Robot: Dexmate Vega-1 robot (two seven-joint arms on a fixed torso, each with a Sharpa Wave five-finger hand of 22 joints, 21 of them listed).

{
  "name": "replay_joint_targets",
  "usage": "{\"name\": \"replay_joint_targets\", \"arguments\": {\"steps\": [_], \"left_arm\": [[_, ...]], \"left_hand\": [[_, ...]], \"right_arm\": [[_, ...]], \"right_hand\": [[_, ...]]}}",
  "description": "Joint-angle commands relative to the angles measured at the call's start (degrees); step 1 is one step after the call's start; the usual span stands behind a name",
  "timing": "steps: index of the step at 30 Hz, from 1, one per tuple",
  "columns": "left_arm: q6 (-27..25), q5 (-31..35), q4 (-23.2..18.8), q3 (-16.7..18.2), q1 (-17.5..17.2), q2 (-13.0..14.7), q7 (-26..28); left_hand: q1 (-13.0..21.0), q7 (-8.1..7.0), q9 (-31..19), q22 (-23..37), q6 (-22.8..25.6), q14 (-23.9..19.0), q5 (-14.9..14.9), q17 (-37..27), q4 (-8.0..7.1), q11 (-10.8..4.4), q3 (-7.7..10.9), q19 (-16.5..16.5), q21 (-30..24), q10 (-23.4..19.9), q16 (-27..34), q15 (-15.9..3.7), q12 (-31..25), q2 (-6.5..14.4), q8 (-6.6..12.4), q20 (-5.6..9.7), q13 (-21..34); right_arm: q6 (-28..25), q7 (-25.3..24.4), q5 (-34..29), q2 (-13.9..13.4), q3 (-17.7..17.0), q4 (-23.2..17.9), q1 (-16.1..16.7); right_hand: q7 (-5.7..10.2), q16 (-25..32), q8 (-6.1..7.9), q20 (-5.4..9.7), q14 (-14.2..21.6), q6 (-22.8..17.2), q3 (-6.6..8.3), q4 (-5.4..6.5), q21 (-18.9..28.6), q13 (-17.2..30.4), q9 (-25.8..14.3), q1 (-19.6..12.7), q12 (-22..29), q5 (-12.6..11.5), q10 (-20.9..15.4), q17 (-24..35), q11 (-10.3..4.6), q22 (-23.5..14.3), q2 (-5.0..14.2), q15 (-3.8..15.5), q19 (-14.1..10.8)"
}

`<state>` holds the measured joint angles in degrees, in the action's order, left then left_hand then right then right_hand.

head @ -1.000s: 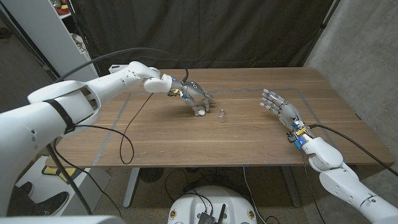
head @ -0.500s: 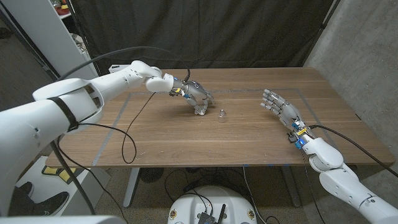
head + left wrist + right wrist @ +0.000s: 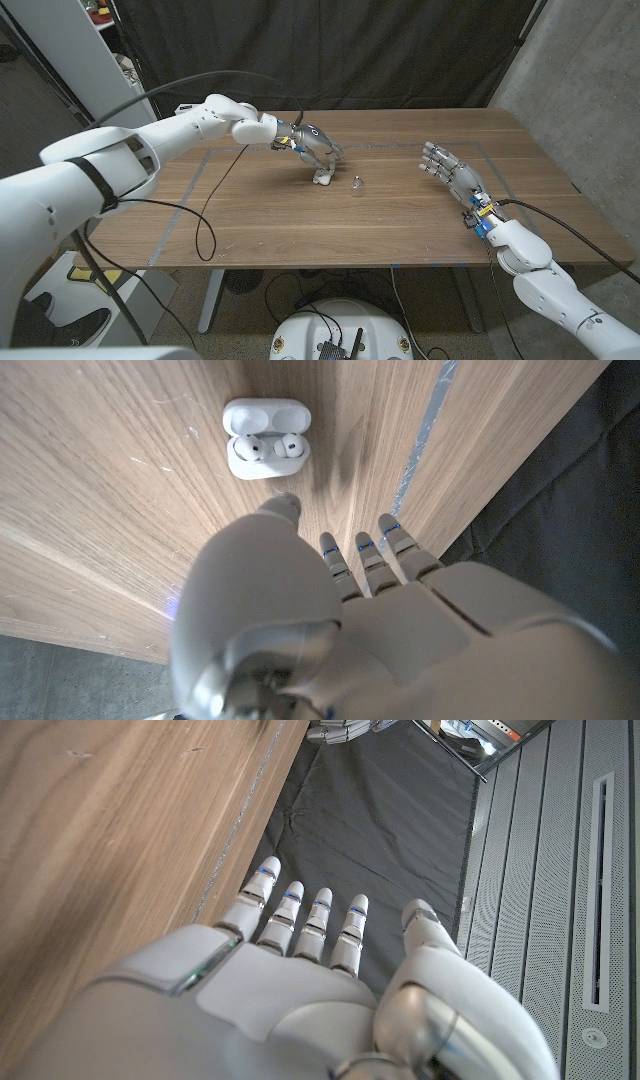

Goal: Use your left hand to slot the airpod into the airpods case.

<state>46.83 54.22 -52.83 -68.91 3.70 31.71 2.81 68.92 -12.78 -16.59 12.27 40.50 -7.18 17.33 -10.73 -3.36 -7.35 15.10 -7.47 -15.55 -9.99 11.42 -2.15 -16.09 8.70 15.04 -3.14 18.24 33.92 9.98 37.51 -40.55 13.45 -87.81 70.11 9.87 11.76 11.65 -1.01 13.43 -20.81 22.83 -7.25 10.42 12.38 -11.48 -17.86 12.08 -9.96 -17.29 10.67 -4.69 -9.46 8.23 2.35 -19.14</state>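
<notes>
Moved: left hand (image 3: 316, 146) lifted off the case (image 3: 323, 180), fingers loose, gripping nothing | case (image 3: 265, 438) lid up on table, both airpods seated | right hand (image 3: 452, 172) spread, idle | step: slotting looks done | next: withdraw without nudging case.

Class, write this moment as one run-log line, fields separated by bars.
left hand: over table, empty | airpods case: lid open, two airpods seated, beyond left fingers | right hand: open, apart
</notes>
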Motion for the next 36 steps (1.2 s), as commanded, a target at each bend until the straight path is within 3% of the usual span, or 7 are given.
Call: {"name": "replay_joint_targets", "arguments": {"steps": [1, 3, 7, 13, 16, 22, 36], "left_arm": [[-2.8, -1.9, -7.0, 3.9, -2.7, 3.6, -6.8], [-3.6, -2.9, -8.6, 4.6, -3.0, 3.9, -10.8], [-4.0, -4.1, -11.0, 6.0, -3.7, 4.8, -14.9], [-4.2, -5.1, -12.6, 8.0, -4.8, 5.7, -18.4], [-4.5, -5.1, -12.5, 8.6, -5.4, 5.5, -18.7], [-4.9, -4.2, -11.6, 9.0, -5.7, 4.9, -18.5], [-7.8, -0.7, -8.0, 7.6, -5.7, 3.1, -13.2]], "left_hand": [[-3.8, -0.02, 0.2, -0.3, 1.8, 0.1, -3.9, 0.0, -0.02, -0.86, -2.29, 0.1, -0.4, -0.3, -0.1, -5.85, 0.3, -2.4, -0.01, 0.54, 0.0], [-2.9, -0.05, 0.4, -0.3, 2.7, 1.3, -4.6, 0.0, 0.97, -0.13, -1.33, 0.8, -0.2, 0.6, -0.5, -4.97, 0.8, -0.7, 0.03, -0.07, 0.0], [2.4, 0.03, 1.2, -0.4, 2.9, 3.1, -4.3, -0.2, 5.47, 0.89, 4.68, 1.8, 0.0, 2.5, -0.6, -3.51, 1.8, 3.0, -0.97, -1.11, -0.4], [4.0, 0.23, 1.6, -0.2, 9.7, 3.6, -3.1, -0.8, 5.52, 0.54, 11.25, 2.5, -0.1, 2.0, -0.2, -3.25, 1.7, 3.4, 0.69, -1.52, -0.9], [3.9, 0.17, 1.6, -0.2, 10.2, 3.5, -3.0, -0.8, 5.43, 0.56, 11.82, 2.5, -0.2, 1.9, -0.2, -3.37, 1.7, 3.4, 0.72, -1.44, -0.9], [0.1, 0.11, 2.2, -0.2, 8.8, 3.3, -3.6, -0.6, 3.21, 0.60, 11.18, 2.1, -0.5, 2.1, 0.0, -3.66, 1.8, 2.0, -0.76, -1.07, -1.2], [-2.0, 0.10, 2.6, -0.2, 7.7, 2.9, -3.9, -0.5, 2.39, 1.19, 11.20, 1.7, -0.9, 2.2, 0.1, -3.31, 1.9, 1.9, -1.80, -1.12, -1.4]], "right_arm": [[-1.5, 0.1, -0.1, -0.3, 0.4, -0.3, -0.9], [-1.8, 0.1, 0.0, -0.5, 0.4, -0.4, -1.0], [-2.6, 0.1, 0.2, -0.8, 0.3, -0.8, -1.1], [-3.5, 0.8, 0.7, -0.9, 0.7, -0.5, -2.1], [-3.6, 1.2, 0.7, -0.8, 1.0, -0.1, -2.7], [-4.1, 1.0, 0.6, -0.7, 1.1, -0.1, -3.0], [-3.7, 0.7, 0.7, -0.3, 1.1, 0.5, -2.8]], "right_hand": [[-0.19, -0.1, -0.09, -0.18, 0.1, -0.3, 0.09, 0.29, 0.3, 0.2, -0.1, 0.6, -0.1, -0.2, -0.3, 0.0, 0.00, -0.2, 0.14, 6.07, 0.3], [-0.20, -0.1, -0.10, -0.20, 0.1, -0.3, 0.12, 0.29, 0.3, 0.2, -0.1, 0.6, -0.1, -0.2, -0.3, 0.0, -0.05, -0.2, 0.17, 5.98, 0.3], [-0.14, -0.1, -0.11, -0.22, 0.1, -0.3, 0.12, 0.30, 0.3, 0.2, -0.1, 0.7, -0.1, -0.2, -0.3, 0.0, -0.13, -0.2, 0.19, 5.97, 0.3], [-0.15, -0.1, -0.12, -0.18, 0.1, -0.3, 0.13, 0.31, 0.3, 0.2, -0.1, 0.7, -0.1, -0.2, -0.2, 0.0, -0.10, -0.2, 0.21, 6.01, 0.3], [-0.17, -0.2, -0.12, -0.15, 0.0, -0.3, 0.13, 0.31, 0.3, 0.2, -0.1, 0.7, -0.1, -0.2, -0.3, 0.0, 0.16, -0.2, 0.22, 6.02, 0.3], [-0.18, -0.2, -0.11, -0.18, 0.0, -0.4, 0.18, 0.28, 0.3, 0.2, -0.1, 0.8, -0.1, -0.2, -0.3, 0.0, 0.15, -0.2, 0.24, 5.96, 0.3], [-0.28, -0.2, -0.11, -0.23, 0.1, -0.5, 0.20, 0.16, 0.4, 0.2, -0.1, 0.7, -0.1, -0.2, -0.3, 0.0, 0.23, -0.2, 0.18, 5.99, 0.3]]}}
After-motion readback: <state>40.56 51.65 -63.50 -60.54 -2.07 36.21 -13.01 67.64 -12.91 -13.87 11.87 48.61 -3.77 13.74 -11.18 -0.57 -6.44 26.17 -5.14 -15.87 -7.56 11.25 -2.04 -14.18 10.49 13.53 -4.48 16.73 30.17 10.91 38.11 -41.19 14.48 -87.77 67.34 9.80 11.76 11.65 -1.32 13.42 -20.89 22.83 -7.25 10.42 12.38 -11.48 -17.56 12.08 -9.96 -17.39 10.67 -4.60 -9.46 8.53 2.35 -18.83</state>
